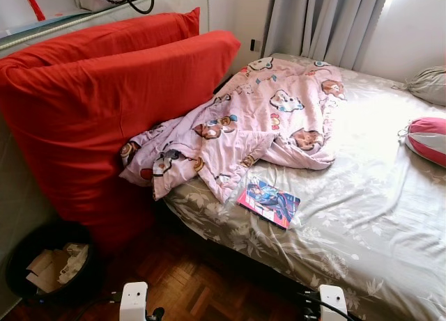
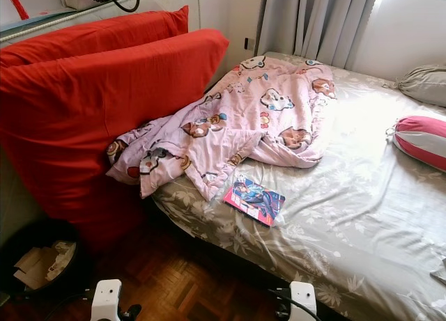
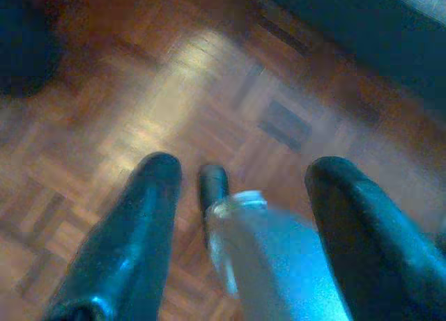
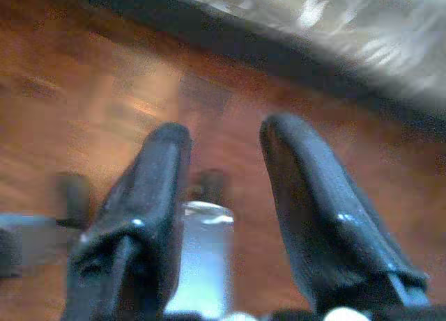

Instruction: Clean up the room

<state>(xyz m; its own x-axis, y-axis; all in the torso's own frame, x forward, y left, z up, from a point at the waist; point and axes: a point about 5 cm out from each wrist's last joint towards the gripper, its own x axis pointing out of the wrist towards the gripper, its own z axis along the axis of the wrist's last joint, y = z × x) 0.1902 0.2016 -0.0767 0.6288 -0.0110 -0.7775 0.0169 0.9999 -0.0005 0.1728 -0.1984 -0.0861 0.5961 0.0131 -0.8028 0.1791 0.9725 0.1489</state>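
A crumpled pink cartoon-print blanket (image 1: 258,122) lies across the near-left part of the bed (image 1: 362,196), one corner hanging over the edge. A colourful comic book (image 1: 269,201) rests on the grey floral sheet just below the blanket. Two big red cushions (image 1: 104,105) lean against the wall beside the bed. Both arms hang low: the left arm (image 1: 134,300) and right arm (image 1: 333,300) show at the bottom edge. My left gripper (image 3: 244,171) and right gripper (image 4: 224,129) are open over the parquet floor, holding nothing.
A black bin (image 1: 49,265) with crumpled paper stands on the floor at the left, below the cushions. A red-and-white pillow (image 1: 426,138) and a grey pillow (image 1: 428,84) lie at the bed's far right. Curtains (image 1: 320,21) hang behind the bed.
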